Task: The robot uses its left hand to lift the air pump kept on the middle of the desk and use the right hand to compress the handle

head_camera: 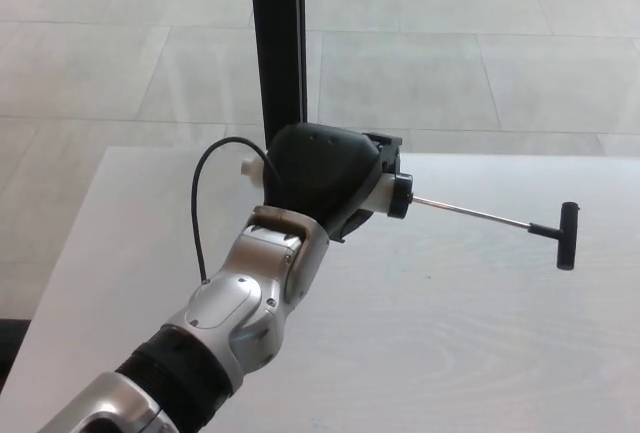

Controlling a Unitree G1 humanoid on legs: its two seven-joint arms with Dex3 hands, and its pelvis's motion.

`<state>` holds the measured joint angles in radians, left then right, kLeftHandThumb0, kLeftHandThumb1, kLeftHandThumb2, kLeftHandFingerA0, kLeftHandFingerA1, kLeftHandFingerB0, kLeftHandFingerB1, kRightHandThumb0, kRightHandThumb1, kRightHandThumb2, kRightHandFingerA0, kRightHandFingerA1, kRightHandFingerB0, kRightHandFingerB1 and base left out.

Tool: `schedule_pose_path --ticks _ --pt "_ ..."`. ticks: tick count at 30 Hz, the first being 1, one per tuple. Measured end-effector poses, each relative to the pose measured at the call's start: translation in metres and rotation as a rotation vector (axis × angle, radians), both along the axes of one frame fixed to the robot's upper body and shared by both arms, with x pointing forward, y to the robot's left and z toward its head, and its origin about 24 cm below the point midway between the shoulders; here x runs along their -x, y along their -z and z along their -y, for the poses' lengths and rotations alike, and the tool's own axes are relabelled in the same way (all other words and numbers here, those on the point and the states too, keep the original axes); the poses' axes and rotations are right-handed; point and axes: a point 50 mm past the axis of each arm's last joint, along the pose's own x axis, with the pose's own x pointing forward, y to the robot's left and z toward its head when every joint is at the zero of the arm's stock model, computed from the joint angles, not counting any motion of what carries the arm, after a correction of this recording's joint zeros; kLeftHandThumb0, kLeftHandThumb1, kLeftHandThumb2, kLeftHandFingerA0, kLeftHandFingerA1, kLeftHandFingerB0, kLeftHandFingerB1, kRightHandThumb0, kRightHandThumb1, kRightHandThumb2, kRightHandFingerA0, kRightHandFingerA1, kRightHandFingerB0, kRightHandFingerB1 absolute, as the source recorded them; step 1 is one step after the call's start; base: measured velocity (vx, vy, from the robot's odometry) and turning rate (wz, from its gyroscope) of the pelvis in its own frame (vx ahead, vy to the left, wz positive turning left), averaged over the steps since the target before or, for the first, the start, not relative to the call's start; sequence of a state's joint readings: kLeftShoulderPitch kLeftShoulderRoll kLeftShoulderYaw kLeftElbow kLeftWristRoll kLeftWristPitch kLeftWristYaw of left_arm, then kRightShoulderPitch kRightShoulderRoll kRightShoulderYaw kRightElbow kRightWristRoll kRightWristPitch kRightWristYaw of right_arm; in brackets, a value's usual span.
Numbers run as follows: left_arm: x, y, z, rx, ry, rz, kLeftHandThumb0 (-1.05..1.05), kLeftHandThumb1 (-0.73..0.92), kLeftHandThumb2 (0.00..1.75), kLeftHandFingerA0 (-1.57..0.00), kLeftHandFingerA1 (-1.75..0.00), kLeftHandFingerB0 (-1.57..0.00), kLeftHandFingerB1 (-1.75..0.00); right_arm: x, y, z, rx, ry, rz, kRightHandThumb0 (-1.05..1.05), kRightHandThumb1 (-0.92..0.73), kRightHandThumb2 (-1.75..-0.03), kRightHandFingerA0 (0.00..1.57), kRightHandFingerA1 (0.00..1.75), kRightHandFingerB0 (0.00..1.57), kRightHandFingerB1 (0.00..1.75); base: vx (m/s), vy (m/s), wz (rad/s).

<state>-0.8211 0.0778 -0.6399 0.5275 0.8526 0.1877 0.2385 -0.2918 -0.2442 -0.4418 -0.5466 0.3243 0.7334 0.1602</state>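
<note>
black post [279, 43] behind white desk [480, 333]

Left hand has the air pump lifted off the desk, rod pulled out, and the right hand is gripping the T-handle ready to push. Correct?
Not quite. The left hand does hold the air pump above the desk with the rod extended, but the head view shows the T-handle hanging free: no right hand is in view, so nothing grips it.
</note>
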Motion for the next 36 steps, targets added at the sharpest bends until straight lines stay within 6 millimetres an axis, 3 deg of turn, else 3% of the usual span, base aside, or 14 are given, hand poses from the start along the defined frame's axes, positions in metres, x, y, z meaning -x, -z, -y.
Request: schedule_pose_path --ticks 3,5,6,8,10,12,15,17,27,28,30,31,35,36 --pt "0.001 0.004 -0.003 0.016 -0.015 -0.015 -0.19 0.65 0.86 -0.89 -1.72 -0.83 -0.83 -0.002 0.008 0.002 -0.002 0.028 -0.023 -1.04 -0.92 -1.27 0.00 0.09 0.07 0.08 0.00 0.000 0.00" --pt "0.002 0.007 -0.006 0.033 -0.032 -0.031 -0.19 0.51 1.03 -1.14 -1.56 -0.89 -1.06 -0.003 0.010 0.003 0.001 0.043 -0.024 -1.03 -0.92 -1.26 0.00 0.10 0.16 0.11 0.00 0.000 0.00" --pt "0.002 0.009 -0.008 0.052 -0.042 -0.042 -0.16 0.56 1.06 -0.93 -1.70 -0.82 -1.15 -0.003 0.012 0.004 0.003 0.051 -0.025 -0.85 -0.92 -0.88 0.00 0.00 0.06 0.23 0.00 0.000 0.00" --pt "0.004 0.011 -0.010 0.086 -0.054 -0.056 -0.21 0.67 0.85 -0.92 -1.73 -0.79 -1.10 -0.004 0.015 0.005 0.002 0.064 -0.030 -0.91 -0.92 -0.81 0.00 0.00 0.06 0.24 0.00 0.000 0.00" --pt "0.005 0.010 -0.010 0.113 -0.055 -0.056 -0.23 0.53 1.04 -1.23 -1.38 -0.87 -1.09 -0.005 0.019 0.005 -0.004 0.073 -0.041 -1.05 -0.92 -1.26 0.00 0.08 0.12 0.10 0.00 0.000 0.00" --pt "0.008 0.006 -0.010 0.158 -0.051 -0.046 -0.14 0.55 1.01 -0.94 -1.75 -0.73 -1.57 -0.009 0.028 0.005 -0.021 0.081 -0.066 -0.99 -0.89 -1.25 0.00 0.11 0.07 0.11 0.00 0.000 0.00" --pt "0.012 0.001 -0.009 0.208 -0.042 -0.032 -0.21 0.49 1.05 -1.22 -1.40 -0.97 -1.23 -0.012 0.037 0.005 -0.037 0.083 -0.086 -0.99 -0.91 -1.26 0.00 0.11 0.04 0.10 0.00 0.000 0.00" --pt "0.017 -0.002 -0.007 0.241 -0.033 -0.022 -0.16 0.55 0.99 -0.91 -1.75 -0.75 -1.46 -0.015 0.042 0.006 -0.043 0.085 -0.098 -1.02 -0.92 -1.26 0.00 0.09 0.06 0.09 0.00 0.000 0.00" --pt "0.026 0.003 -0.010 0.272 -0.046 -0.042 -0.17 0.53 1.09 -0.94 -1.75 -0.77 -1.54 -0.023 0.055 0.007 -0.044 0.112 -0.102 -0.88 -0.84 -1.23 0.02 0.26 0.10 0.29 0.00 0.000 0.00" --pt "0.026 0.006 -0.012 0.268 -0.053 -0.055 -0.18 0.51 1.12 -0.96 -1.75 -0.81 -1.49 -0.023 0.055 0.007 -0.045 0.115 -0.098 -0.87 -0.92 -0.86 0.00 0.28 0.12 0.28 0.00 0.000 0.00" --pt "0.028 0.016 -0.015 0.263 -0.073 -0.088 -0.25 0.48 1.14 -1.26 -1.42 -1.00 -1.25 -0.023 0.055 0.008 -0.043 0.123 -0.093 -0.86 -0.92 -0.84 0.01 0.32 0.10 0.29 0.00 0.000 0.00" --pt "0.030 0.023 -0.018 0.255 -0.082 -0.107 -0.26 0.50 1.16 -1.26 -1.44 -1.01 -1.27 -0.023 0.056 0.009 -0.043 0.128 -0.092 -0.95 -0.88 -1.25 0.00 0.19 0.06 0.23 0.00 0.000 0.00" --pt "0.030 0.034 -0.024 0.226 -0.105 -0.138 -0.29 0.52 1.14 -1.26 -1.43 -0.96 -1.22 -0.026 0.053 0.009 -0.043 0.136 -0.083 -1.03 -0.92 -1.30 0.00 0.11 0.07 0.04 0.00 0.000 0.00" --pt "0.030 0.035 -0.024 0.225 -0.106 -0.139 -0.20 0.55 1.09 -0.98 -1.75 -0.81 -1.33 -0.027 0.051 0.008 -0.042 0.132 -0.076 -1.02 -0.92 -1.30 0.00 0.19 0.00 0.00 0.00 0.000 0.00"
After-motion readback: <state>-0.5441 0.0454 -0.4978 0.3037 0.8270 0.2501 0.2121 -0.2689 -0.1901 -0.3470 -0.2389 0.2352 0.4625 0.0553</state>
